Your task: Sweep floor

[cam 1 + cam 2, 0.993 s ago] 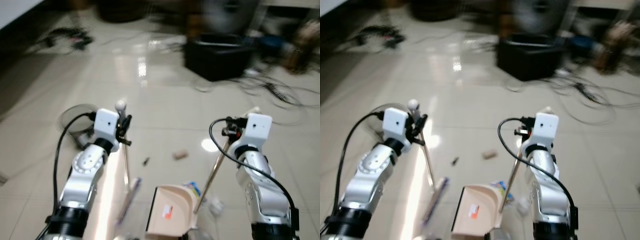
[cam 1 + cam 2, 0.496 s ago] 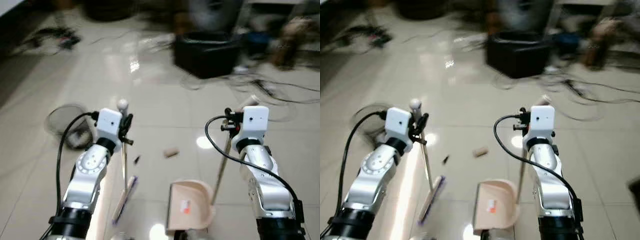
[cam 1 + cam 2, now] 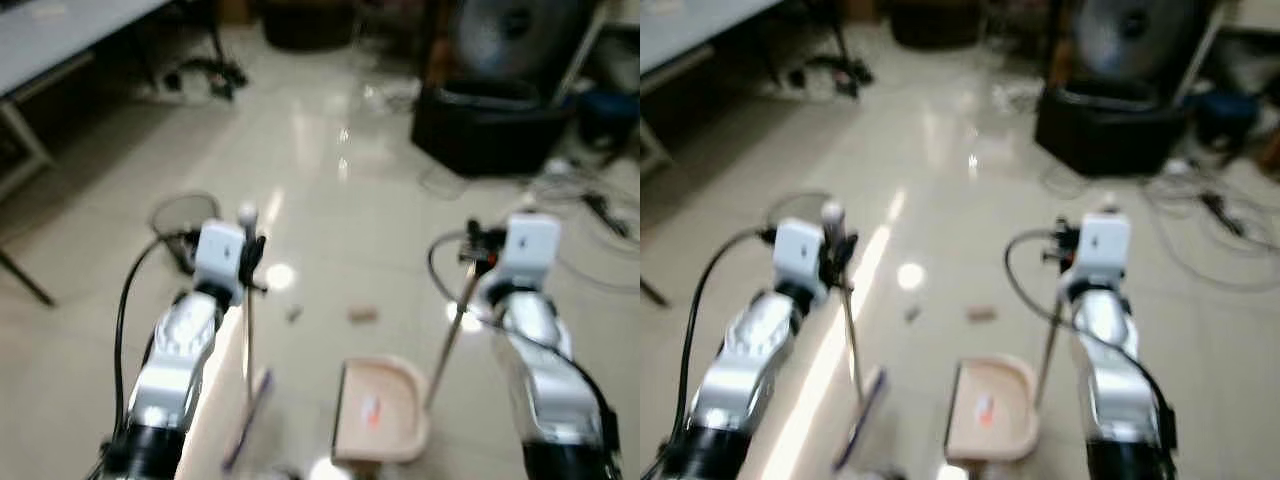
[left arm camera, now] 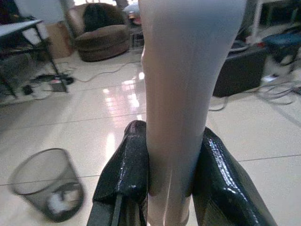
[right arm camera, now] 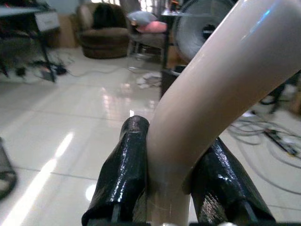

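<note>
My left gripper (image 3: 248, 262) is shut on the pale broom handle (image 4: 176, 70). The handle runs down to the purple broom head (image 3: 246, 418) on the floor. My right gripper (image 3: 470, 264) is shut on the beige dustpan handle (image 5: 211, 80), which slants down to the beige dustpan (image 3: 378, 412) lying flat between my arms. Just beyond the pan, a small brown scrap (image 3: 362, 315) and a small dark bit (image 3: 293, 314) lie on the glossy cream tiles. The view is blurred.
A wire waste bin (image 3: 186, 216) stands on the floor at left. A black box (image 3: 490, 124) with a fan (image 3: 505, 35) behind it is at back right, with loose cables (image 3: 590, 205) beside it. A table (image 3: 60, 40) stands far left, and a brown armchair (image 4: 101, 30) beyond.
The whole picture has shifted and blurred, so the camera has moved. The dustpan now lies further right than a second ago. Both grippers keep their hold.
</note>
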Robot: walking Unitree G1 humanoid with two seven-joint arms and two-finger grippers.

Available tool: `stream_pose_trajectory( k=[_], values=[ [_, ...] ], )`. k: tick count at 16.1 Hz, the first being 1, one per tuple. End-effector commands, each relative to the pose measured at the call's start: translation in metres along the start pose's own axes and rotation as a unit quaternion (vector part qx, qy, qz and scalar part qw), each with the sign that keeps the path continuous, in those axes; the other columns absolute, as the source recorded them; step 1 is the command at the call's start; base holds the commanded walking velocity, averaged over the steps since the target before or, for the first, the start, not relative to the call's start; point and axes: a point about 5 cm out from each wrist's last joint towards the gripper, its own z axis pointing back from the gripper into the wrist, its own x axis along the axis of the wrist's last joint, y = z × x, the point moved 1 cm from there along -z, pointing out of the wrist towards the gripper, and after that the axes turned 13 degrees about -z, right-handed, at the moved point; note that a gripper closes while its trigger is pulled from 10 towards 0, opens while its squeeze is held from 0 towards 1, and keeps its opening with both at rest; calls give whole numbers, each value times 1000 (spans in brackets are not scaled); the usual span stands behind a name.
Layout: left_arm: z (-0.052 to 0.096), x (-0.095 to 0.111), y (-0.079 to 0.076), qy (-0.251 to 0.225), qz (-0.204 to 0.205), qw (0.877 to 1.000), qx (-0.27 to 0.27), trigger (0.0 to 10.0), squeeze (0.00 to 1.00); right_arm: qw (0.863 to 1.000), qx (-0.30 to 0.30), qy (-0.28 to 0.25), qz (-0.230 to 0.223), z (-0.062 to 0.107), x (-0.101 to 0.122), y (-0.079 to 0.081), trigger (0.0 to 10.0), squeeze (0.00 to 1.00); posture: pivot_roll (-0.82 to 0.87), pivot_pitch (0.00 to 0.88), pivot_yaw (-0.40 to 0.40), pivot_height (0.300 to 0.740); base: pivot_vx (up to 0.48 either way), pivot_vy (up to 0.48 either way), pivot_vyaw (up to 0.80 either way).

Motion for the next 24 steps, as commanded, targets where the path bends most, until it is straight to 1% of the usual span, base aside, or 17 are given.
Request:
stream_pose_trajectory(
  k=[1, 4, 5, 6, 9, 12, 14, 16, 18, 21, 24],
  values=[
    [-1, 7, 7, -12, -12, 1000, 7, 10000, 0, 1000, 12, -21, -4, -3, 8, 7, 10000, 0, 13, 69, 33, 740, 0, -349, 0],
    [-4, 9, 11, -12, -13, 1000, 16, 10000, 0, 999, 26, -25, 7, -5, 11, 12, 10000, 0, 19, 82, 37, 740, 0, -349, 0],
    [-3, 9, 11, -10, -17, 1000, 15, 10000, 0, 999, 26, -22, 3, -5, 11, 13, 10000, 0, 20, 84, 38, 740, 0, -352, 569],
    [-3, 9, 12, -11, -18, 1000, 14, 10000, 0, 999, 26, -23, 13, -4, 11, 13, 10000, 0, 25, 89, 38, 740, 0, -349, 800],
    [-7, 13, 18, -15, -20, 999, 20, 10000, 0, 999, 32, -31, 18, -8, 15, 15, 10000, 0, 33, 107, 48, 740, 0, -350, 800],
    [-8, 13, 16, -14, -24, 1000, 14, 10000, 0, 998, 40, -29, 23, -8, 13, 15, 10000, 0, 36, 105, 50, 740, 0, -350, 800],
    [-8, 12, 16, -11, -17, 1000, 23, 10000, 0, 998, 47, -36, 22, -9, 16, 16, 10000, 0, 26, 95, 47, 740, 0, -349, 800],
    [-13, 14, 15, -16, -14, 999, 26, 10000, 0, 997, 51, -48, 27, -12, 21, 17, 10000, 0, 17, 96, 55, 740, 0, -349, 800],
    [-14, 15, 14, -18, -13, 999, 26, 10000, 0, 997, 51, -50, 28, -12, 22, 17, 10000, 0, 16, 98, 58, 740, 0, -351, 800],
    [-15, 17, 16, -20, -16, 999, 25, 10000, 0, 997, 43, -53, 27, -9, 19, 13, 10000, 0, 21, 109, 66, 740, 0, -351, 800],
    [-17, 17, 20, -19, -18, 999, 34, 10000, 0, 997, 49, -57, 24, -11, 21, 15, 10000, 0, 27, 104, 66, 740, 0, -349, 800]
  ],
)
